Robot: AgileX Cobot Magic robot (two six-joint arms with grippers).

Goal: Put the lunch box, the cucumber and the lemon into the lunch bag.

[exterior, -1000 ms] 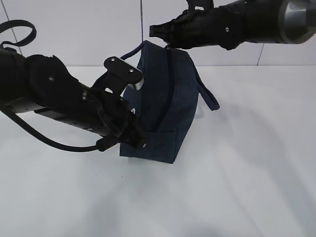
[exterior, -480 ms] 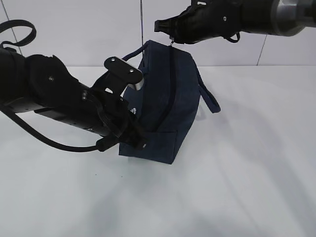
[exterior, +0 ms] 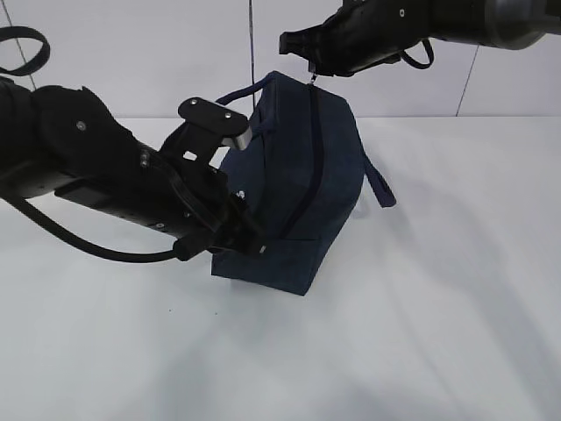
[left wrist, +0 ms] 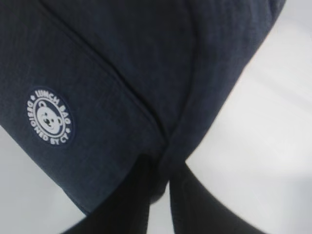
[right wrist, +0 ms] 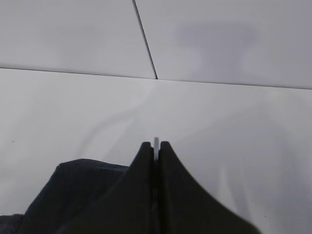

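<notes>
Lunch bag (exterior: 302, 202) zipped — we pinch its zip pull (exterior: 310, 77) w/ right gripper (exterior: 308, 68); left gripper (left wrist: 163, 163) lets go of bag's corner. No food items in view; packing prob. done.

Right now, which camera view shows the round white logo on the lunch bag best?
The left wrist view: the logo shows sharply, bear face and lettering readable. The exterior view shows only a white speck beside the left gripper; the right wrist view shows none.

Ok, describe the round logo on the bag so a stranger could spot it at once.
Find the navy lunch bag on the white table. Low on its side panel, near the left gripper, sits a small white round logo, a bear face ringed with lettering, the only pale mark on the fabric.
</notes>
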